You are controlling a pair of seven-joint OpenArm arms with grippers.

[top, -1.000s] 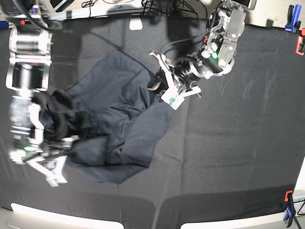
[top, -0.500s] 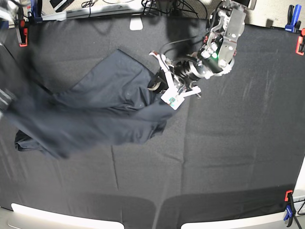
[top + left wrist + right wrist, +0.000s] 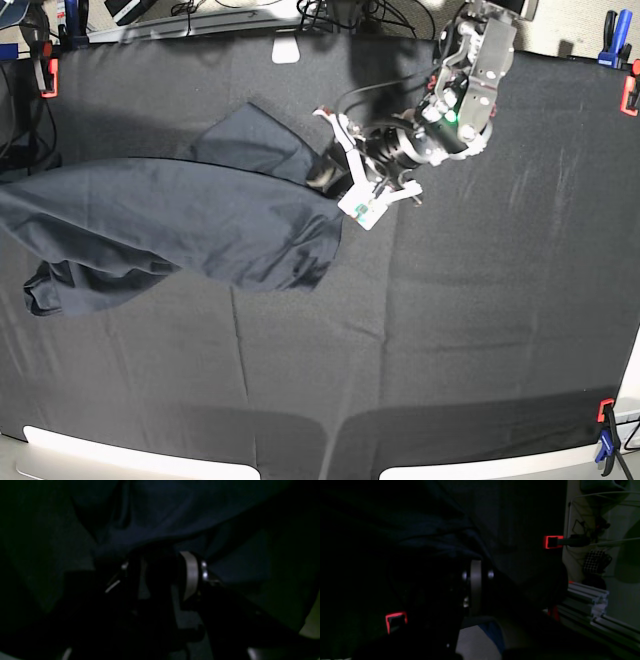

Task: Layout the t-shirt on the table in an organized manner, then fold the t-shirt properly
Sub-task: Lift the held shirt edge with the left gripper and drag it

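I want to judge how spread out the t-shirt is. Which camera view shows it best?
The base view: most of the t-shirt shows, stretched across the table toward the frame's left edge. The left wrist view shows only dim folds right at the lens, and the right wrist view shows dark cloth beside clamps and the table frame.

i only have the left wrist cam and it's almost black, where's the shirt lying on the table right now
observer: In the base view the t-shirt is spread over that view's left part of the table and runs off the picture's left edge.
operator: where's my left claw against it
observer: The left claw is at the shirt's right-hand edge, towards the far side of the table. I cannot tell whether it grips.
operator: and the right claw
observer: It is outside the base view. The right wrist view shows the right claw shut, with shirt fabric bunched at its tip.
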